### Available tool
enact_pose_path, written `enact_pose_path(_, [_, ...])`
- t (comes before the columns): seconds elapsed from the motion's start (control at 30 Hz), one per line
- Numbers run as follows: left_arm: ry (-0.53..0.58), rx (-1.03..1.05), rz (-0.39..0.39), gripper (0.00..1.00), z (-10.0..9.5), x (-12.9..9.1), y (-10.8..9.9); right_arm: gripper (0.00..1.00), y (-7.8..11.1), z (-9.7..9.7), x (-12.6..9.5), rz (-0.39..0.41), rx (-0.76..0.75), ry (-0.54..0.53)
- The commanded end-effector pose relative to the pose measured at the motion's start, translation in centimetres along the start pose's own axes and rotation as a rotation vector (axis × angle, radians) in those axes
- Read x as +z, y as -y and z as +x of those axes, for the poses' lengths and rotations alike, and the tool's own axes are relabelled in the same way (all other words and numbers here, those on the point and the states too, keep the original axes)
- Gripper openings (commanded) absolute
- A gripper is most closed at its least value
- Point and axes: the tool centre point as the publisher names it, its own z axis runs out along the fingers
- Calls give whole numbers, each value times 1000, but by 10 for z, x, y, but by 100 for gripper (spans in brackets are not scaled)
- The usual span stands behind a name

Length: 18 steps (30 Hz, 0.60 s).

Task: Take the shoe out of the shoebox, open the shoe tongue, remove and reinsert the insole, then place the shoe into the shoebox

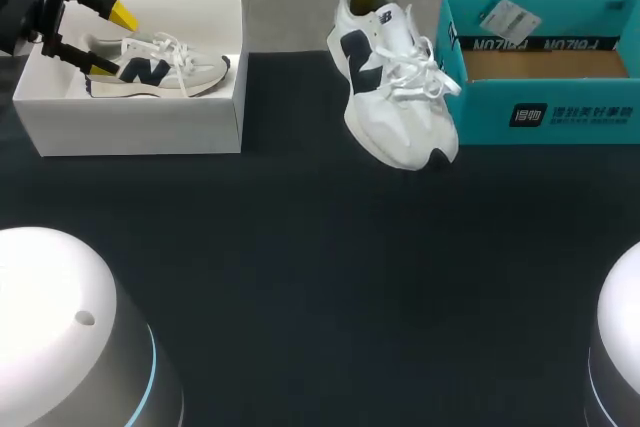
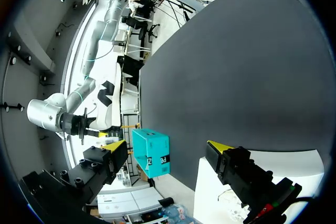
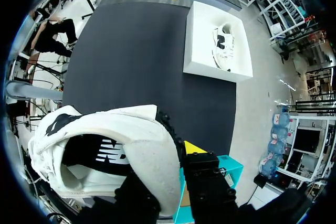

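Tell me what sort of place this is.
Likely a robot test bench for shoe packing: a black table, a white box and a teal box, and the right gripper clamped on a shoe.

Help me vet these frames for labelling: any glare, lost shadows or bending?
Head view: the white shoebox is bright but without glare; the held shoe casts no readable shadow on the black table. Both wrist views: the table's straight edges bow. Right wrist view: the shoe fills the foreground.

Dark table point(image 1: 320, 277): white shoebox point(image 1: 140, 129) left, teal shoebox point(image 1: 480, 115) right, well apart.
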Motion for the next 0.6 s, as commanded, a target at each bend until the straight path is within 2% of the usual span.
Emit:
enact_pose_path(0.03, [-3, 0, 0, 100, 0, 0, 1, 0, 4, -2, 0, -2, 0, 5])
enact_pose_path(0.17, [-3, 0, 0, 100, 0, 0, 1, 0, 30, -25, 8, 1, 5, 89])
enact_pose_path(0.4, [-3, 0, 0, 100, 0, 0, 1, 0, 93, -64, 30, 31, 18, 188])
enact_pose_path(0.6, [-3, 0, 0, 100, 0, 0, 1, 0, 133, -79, 34, 24, -5, 166])
